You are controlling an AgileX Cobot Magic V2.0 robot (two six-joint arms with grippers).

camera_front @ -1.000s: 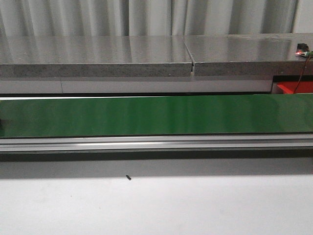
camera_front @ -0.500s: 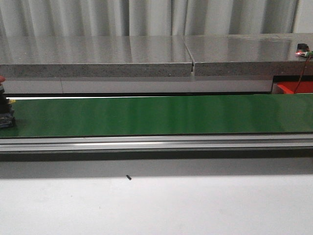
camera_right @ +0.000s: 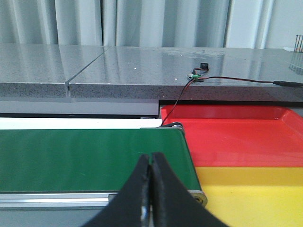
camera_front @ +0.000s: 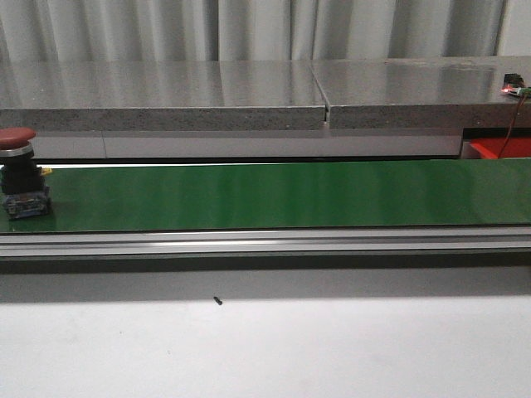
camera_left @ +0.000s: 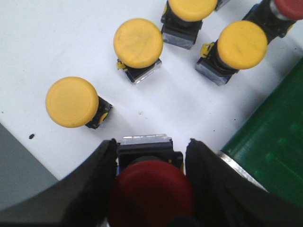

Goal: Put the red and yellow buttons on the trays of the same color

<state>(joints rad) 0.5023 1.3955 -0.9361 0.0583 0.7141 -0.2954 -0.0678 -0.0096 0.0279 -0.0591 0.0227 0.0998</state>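
I have the left gripper (camera_left: 150, 189) closed around a red button (camera_left: 150, 194), its two dark fingers (camera_left: 92, 189) pressed against the button's body above a white surface where four yellow buttons (camera_left: 138, 42) stand close by. Another red button (camera_front: 18, 170) sits upright on the green belt (camera_front: 282, 195), at the far left end below the grey counter's (camera_front: 166, 91) front edge. My right gripper (camera_right: 150, 189) hangs with its jaws shut together on nothing, over the belt's other end, just beside the red tray (camera_right: 236, 135) and the yellow tray (camera_right: 255, 194).

My worry is the grip: the domed cap overhangs the fingers, so I judge a tilt could tip the button out. Swinging it away low could also knock the nearest yellow button (camera_left: 73, 101) over.

I can read no brand, label or writing anywhere.
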